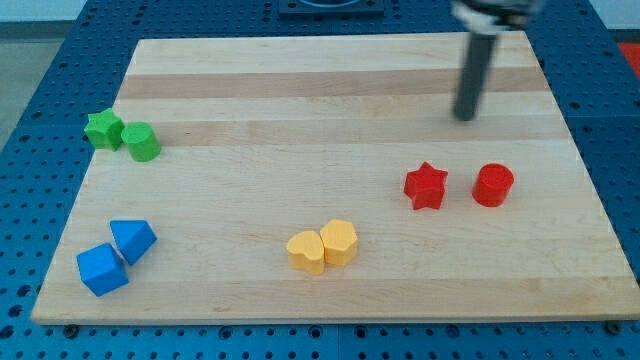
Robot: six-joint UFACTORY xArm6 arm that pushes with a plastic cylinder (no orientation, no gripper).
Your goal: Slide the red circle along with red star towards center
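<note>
Two red blocks are your job. Your bare tip [466, 117], touching nothing, sits toward the view's top from the red circle [493, 185], itself just right of the red star [426, 186]. Push off-centre and I judge they'd separate.

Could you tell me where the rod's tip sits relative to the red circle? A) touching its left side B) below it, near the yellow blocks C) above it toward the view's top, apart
C: my tip stands clear of the red circle, toward the view's top.
</note>
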